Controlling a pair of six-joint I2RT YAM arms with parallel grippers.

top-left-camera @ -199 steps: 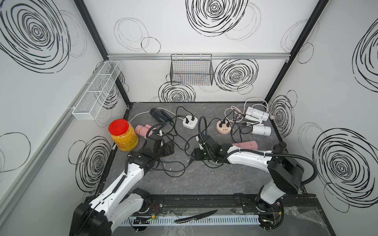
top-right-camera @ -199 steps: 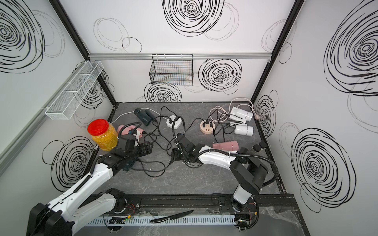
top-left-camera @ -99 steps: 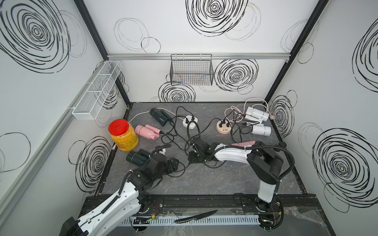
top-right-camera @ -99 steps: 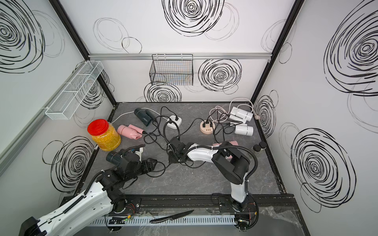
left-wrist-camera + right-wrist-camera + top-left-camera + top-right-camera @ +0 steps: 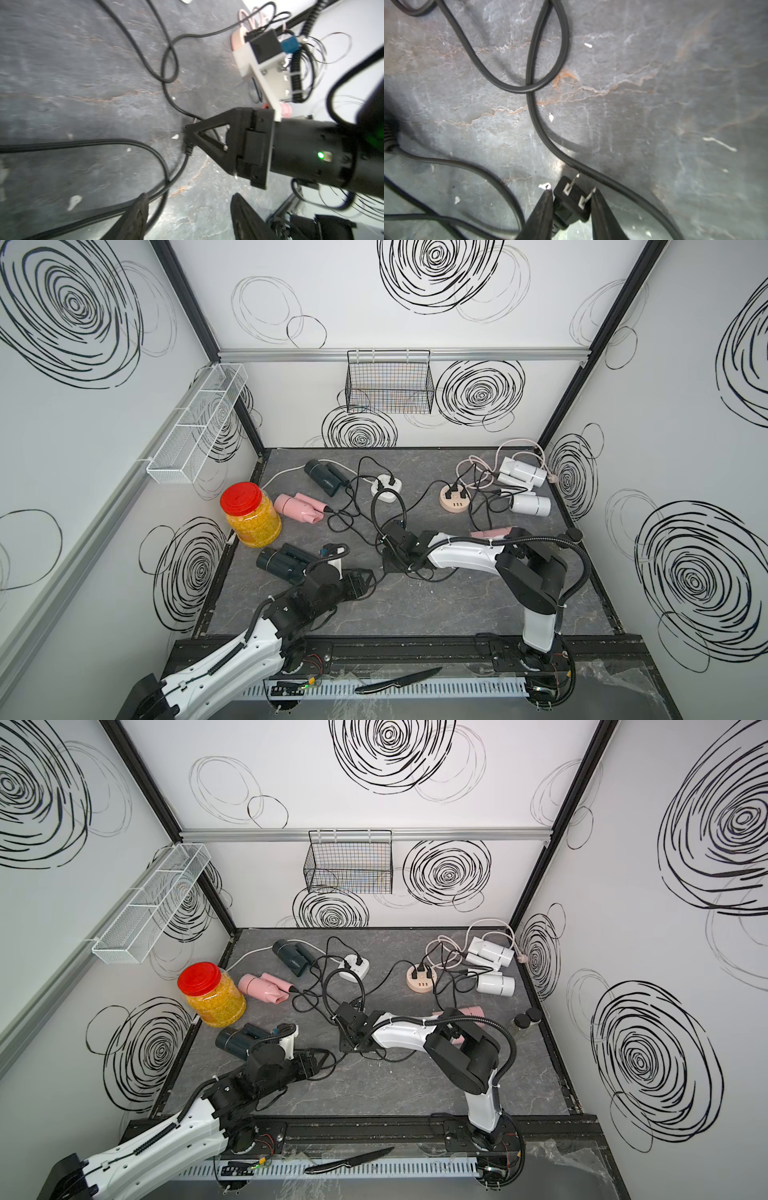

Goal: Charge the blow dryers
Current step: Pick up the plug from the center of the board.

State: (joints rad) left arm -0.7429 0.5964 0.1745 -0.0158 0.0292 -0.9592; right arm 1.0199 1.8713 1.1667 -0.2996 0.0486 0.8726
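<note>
Black moulded plug [image 5: 572, 204] — likely light, stiff, prongs bendable — sits between your closing right fingers [image 5: 542, 216], low over bench [image 5: 654, 93]; hold flat flanks, not limp cord [image 5: 533, 116]. Left fingers [image 5: 137, 218] apart, empty. Dark dryer [image 5: 282, 564] lies beside jar [image 5: 249, 510].

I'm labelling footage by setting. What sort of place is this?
Most likely a robot test cell in a lab, not a home. It has white wall panels printed with black swirls, held in a black metal frame. A left arm and a right arm are mounted on a front rail.
</note>
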